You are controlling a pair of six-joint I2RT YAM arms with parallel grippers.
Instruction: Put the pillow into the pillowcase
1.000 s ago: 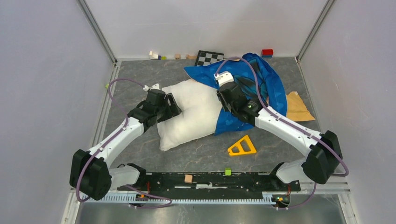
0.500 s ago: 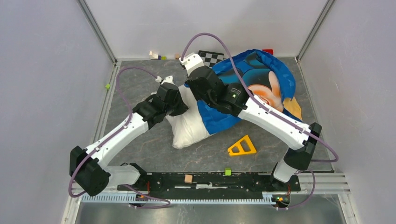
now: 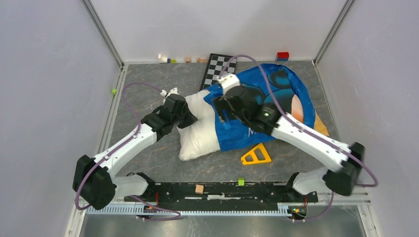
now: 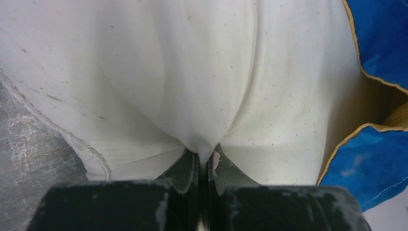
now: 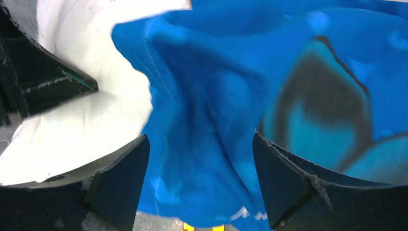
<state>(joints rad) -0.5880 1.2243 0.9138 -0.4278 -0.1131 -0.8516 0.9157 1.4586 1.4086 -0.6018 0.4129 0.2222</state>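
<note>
The off-white pillow (image 3: pixel 197 134) lies mid-table, its right half inside the pillowcase (image 3: pixel 291 84), a blue printed cover with an orange-yellow lining. My left gripper (image 3: pixel 190 116) is at the pillow's bare left end. In the left wrist view this gripper (image 4: pixel 203 156) is shut on a pinched fold of the pillow (image 4: pixel 192 72), with the pillowcase's mouth and yellow hem (image 4: pixel 380 43) to the right. My right gripper (image 3: pixel 222 106) hovers at the case's open edge. In the right wrist view it (image 5: pixel 199 139) stands open above the blue pillowcase (image 5: pixel 216 96) and holds nothing; the pillow (image 5: pixel 96 125) shows on the left.
A yellow triangle (image 3: pixel 256 155) lies just in front of the pillowcase. A checkerboard (image 3: pixel 216 69) and small blocks, one red (image 3: pixel 282 55), line the back wall. A green cube (image 3: pixel 241 181) and a tan cube (image 3: pixel 199 188) sit by the near rail.
My left gripper closed on the pillow's fabric and pushed it right. My right gripper carried the pillowcase edge left over the pillow, let go and now stands open.
</note>
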